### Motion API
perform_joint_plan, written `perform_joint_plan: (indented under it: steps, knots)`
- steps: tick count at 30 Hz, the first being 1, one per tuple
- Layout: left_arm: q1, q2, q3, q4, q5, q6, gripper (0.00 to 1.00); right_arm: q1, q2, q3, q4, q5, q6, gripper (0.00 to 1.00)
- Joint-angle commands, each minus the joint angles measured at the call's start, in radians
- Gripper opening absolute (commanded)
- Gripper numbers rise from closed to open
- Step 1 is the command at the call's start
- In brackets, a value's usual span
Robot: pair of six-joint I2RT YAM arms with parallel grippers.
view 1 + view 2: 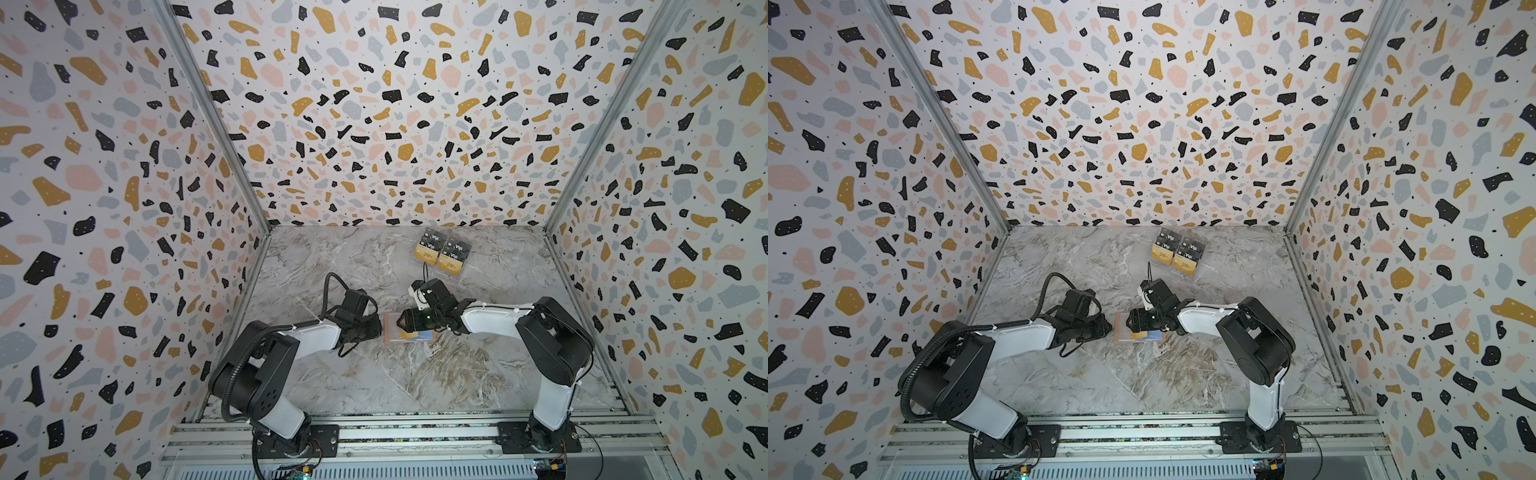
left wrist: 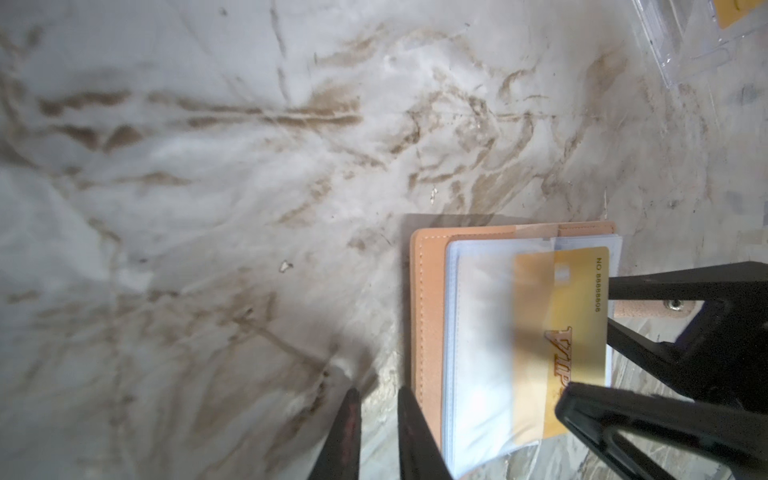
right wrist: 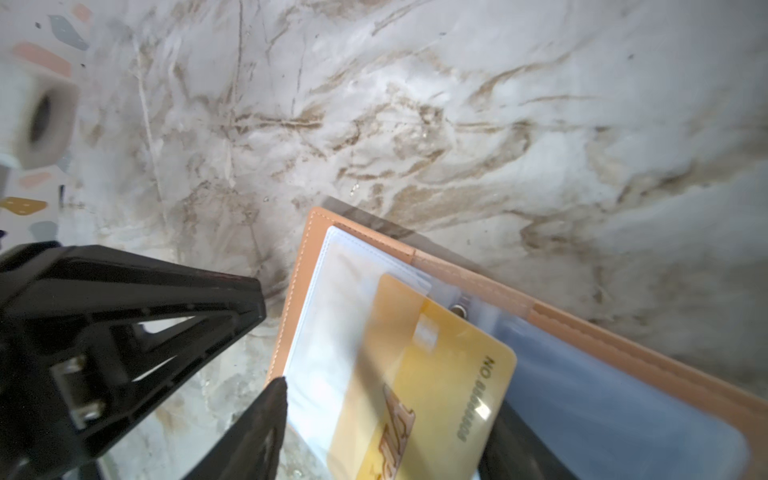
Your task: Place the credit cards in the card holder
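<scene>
Left wrist view: gold card [image 2: 577,316] seen part-way inside clear sleeve [image 2: 478,332] of open card holder [image 2: 428,311], outer end sticking out. Holder laid flat on surface [image 2: 208,208], between arms. Right hand [image 2: 586,345] spread wide around card, not pinching. Left hand [image 2: 379,395] nearly pressed together, nothing between, one finger over cover edge. Risk: card skewed or jammed at sleeve mouth; holder shoved along if weakly pinned. Remaining credit cards [image 1: 442,253] stored in clear tray [image 2: 681,50] at back.

Marble table [image 1: 374,374] bears card holder [image 1: 390,328] and, seemingly sleeved, credit cards [image 1: 442,253].
</scene>
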Motion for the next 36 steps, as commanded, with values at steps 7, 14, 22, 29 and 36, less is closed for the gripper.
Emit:
perform_joint_plan:
  steps: [7,14,22,29,36]
  knots:
    - [0.001,-0.001,-0.038,0.091,0.064,-0.027,0.1,0.023,-0.049,-0.031,-0.022,0.024,-0.039,0.66]
    - [0.001,-0.016,-0.043,0.107,0.076,-0.037,0.01,0.022,-0.065,-0.016,-0.038,-0.025,-0.064,0.67]
    - [0.0,0.006,-0.01,0.082,0.076,-0.022,0.01,-0.01,-0.136,-0.032,-0.117,0.055,-0.1,0.75]
    - [-0.002,0.005,-0.007,0.067,0.071,-0.018,0.01,-0.042,-0.132,-0.058,-0.08,-0.063,-0.074,0.8]
    - [-0.008,0.027,-0.002,0.067,0.062,-0.013,0.0,-0.021,-0.086,-0.035,-0.083,-0.107,-0.038,0.8]
